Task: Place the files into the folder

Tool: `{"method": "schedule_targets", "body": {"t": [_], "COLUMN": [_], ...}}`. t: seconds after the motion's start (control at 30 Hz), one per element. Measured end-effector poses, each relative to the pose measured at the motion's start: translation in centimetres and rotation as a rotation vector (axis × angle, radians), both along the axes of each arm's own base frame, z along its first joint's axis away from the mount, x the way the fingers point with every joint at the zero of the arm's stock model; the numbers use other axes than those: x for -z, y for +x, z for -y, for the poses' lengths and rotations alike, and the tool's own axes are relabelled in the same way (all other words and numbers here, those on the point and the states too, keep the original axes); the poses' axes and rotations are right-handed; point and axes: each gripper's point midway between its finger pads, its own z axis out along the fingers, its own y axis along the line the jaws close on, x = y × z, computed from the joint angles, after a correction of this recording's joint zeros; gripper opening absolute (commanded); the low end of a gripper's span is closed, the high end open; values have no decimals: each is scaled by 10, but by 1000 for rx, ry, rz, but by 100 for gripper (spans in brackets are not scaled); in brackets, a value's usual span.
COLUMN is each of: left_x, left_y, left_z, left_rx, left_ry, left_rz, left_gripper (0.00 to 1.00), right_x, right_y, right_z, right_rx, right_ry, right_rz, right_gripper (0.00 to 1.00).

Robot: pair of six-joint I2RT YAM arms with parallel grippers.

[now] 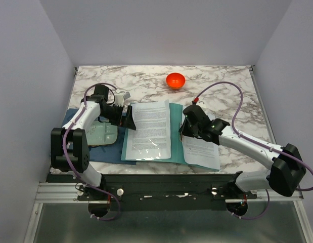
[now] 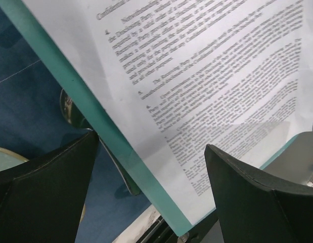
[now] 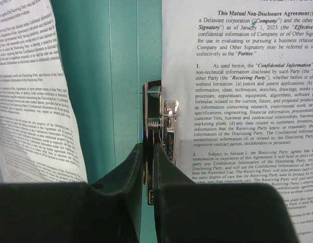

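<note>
Files (image 1: 152, 129) lie on the open teal folder (image 1: 129, 148) at mid-table, one sheet on its left half with a teal strip showing along the sheet's left edge, another sheet (image 1: 200, 152) on the right half. The right gripper (image 3: 148, 148) is pinched on the metal clip (image 3: 164, 119) at that sheet's left edge. The left gripper (image 2: 152, 144) hangs over the folder's left edge and the blue mat (image 2: 25, 101), fingers wide apart. Bare marble table (image 1: 237, 81) surrounds an orange bowl (image 1: 175, 80) behind
</note>
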Motion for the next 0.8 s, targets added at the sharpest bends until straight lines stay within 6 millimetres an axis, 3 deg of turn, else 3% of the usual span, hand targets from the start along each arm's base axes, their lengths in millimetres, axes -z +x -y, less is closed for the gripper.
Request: {"method": "schedule_targets", "body": {"t": [0.13,0.4,0.8], "left_x": [-8,-16,-24], "left_y": [-2,-4,-5], "left_z": [7,9,10], "left_rx": [15,20,19], "left_ry": [-51,-84,-106], "left_rz": [-3,-13,-16], "left_gripper": [99,99,99], "right_x": [2,28,34], "right_y": [1,3,2], "right_z": [-3,-3,-5], "right_rx": [-6,-1,-11], "right_ry": [5,-40,-42], "right_rz": [-5,-55,-71], "right_gripper": [0,0,1]}}
